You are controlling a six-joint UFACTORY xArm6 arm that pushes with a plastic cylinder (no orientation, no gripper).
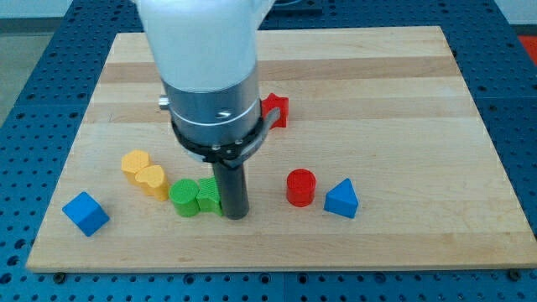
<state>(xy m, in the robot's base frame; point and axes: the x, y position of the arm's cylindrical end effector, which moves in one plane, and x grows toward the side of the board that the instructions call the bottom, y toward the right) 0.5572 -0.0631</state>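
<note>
- Camera view looks down on a pale wooden board [377, 84] lying on a blue perforated table [33, 50], with my arm's white and grey housing [210, 75] coming in from the view's top.
- My tip [236, 216] is the lower end of a straight dark rod; there is no hand to be wide or narrow, and the rod holds nothing.
- It sits at the right edge of a green block [210, 195] and looks to be touching it, though the rod hides that block's right side, so I cannot tell its shape.
- Just to the left, pressed against it, stands a second green block [184, 198] with a round outline.
- Two yellow blocks lie up and to the left of the green pair: a yellow heart-shaped block [152, 179] close to the round green one, and a second yellow block [134, 161] touching it on its upper left.
- A red cylinder [300, 186] stands to the tip's right, apart from it.
- A blue triangular block [341, 199] sits just right of the red cylinder.
- A red star-like block [275, 110] shows beside the housing, partly hidden by it.
- A blue cube [85, 212] rests well apart, near the board's lower left corner.
</note>
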